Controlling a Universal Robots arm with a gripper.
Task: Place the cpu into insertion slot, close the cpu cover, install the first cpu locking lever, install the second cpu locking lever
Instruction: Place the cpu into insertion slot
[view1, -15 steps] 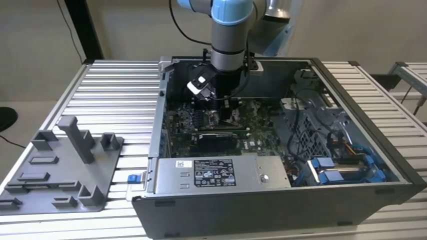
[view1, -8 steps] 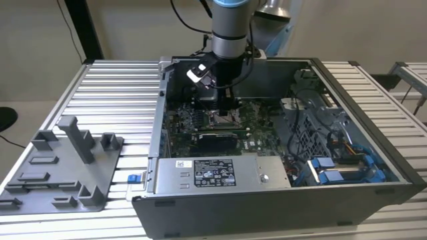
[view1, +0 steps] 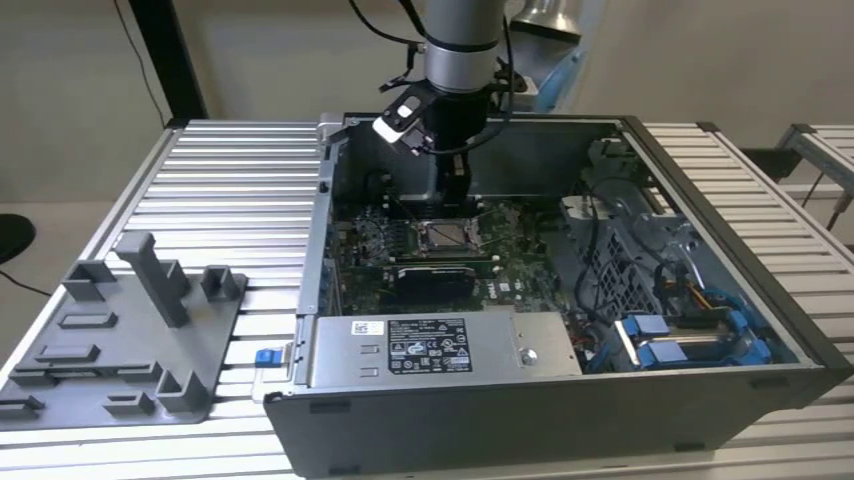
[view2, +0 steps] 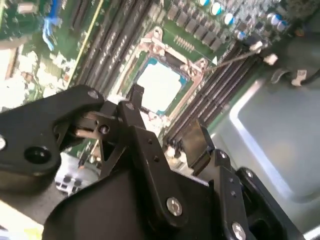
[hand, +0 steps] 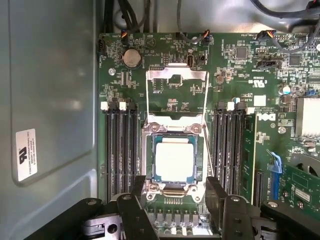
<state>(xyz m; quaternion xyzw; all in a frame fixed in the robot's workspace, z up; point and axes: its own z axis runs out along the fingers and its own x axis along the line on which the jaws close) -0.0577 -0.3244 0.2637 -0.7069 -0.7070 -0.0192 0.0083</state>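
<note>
The gripper (hand: 176, 182) hangs just above the green board (hand: 235, 75) inside the open computer case (view1: 747, 300). Its two black fingers (hand: 137, 192) are apart, and nothing is between them. The chip (hand: 174, 160) lies flat in the slot (hand: 148, 150), with its silver side up. The fingers stand on either side of the slot's near edge. The cover (hand: 176, 75) is swung up and back, so it is not over the chip. A white sticker (hand: 26, 154) with small black print is on the grey wall of the case. A bigger black-and-white sticker (view1: 427, 345) is on the silver box (view1: 534, 350) beside the board. White letters are printed on the board too. A grey plastic tray (view1: 120, 340) sits on the table (view1: 227, 170), at the exterior view's left.
</note>
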